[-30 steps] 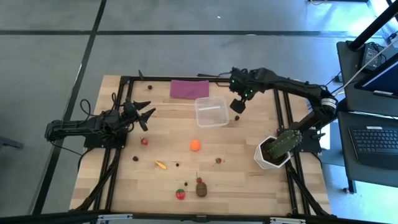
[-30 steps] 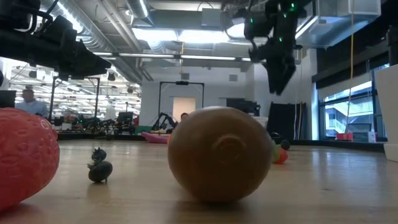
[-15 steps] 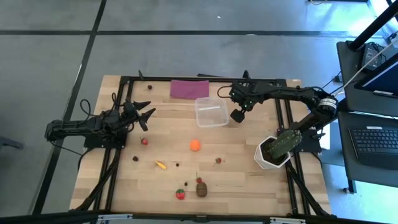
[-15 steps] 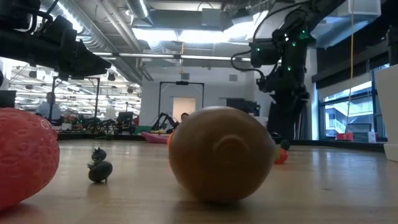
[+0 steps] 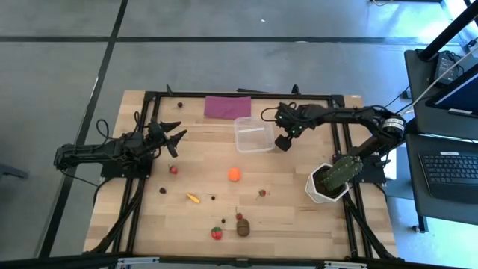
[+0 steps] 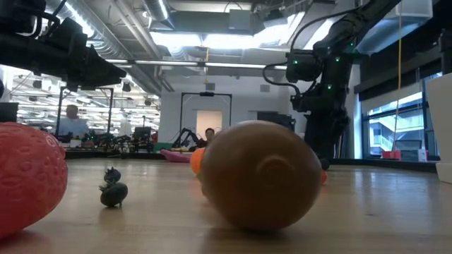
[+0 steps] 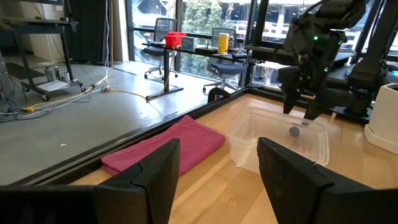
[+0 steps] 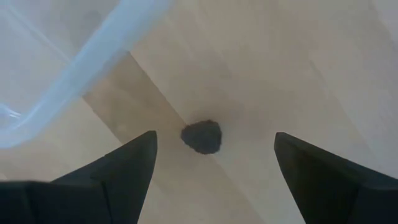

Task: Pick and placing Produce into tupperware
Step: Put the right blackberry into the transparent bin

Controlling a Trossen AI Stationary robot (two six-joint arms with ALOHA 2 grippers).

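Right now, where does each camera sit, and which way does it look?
High: overhead, facing down on the wooden table and both arms.
Low: table height; brown oval lump close, right arm behind.
Left wrist: past own open fingers toward the clear square plastic container, shared with high.
Right wrist: open fingers flank a dark bit.

Scattered produce (image 5: 234, 174) (tupperware (image 5: 253, 134) upright)

Robotics lab: exposed ceiling ducts (image 6: 134, 42), office chairs (image 7: 163, 30), laptop (image 5: 454, 170) beside wooden bench (image 5: 291, 217).

Tupperware (image 5: 253, 134) clear glossy plastic; table (image 5: 291, 209) pale matt wood; cloth (image 5: 227, 106) soft purple fabric.
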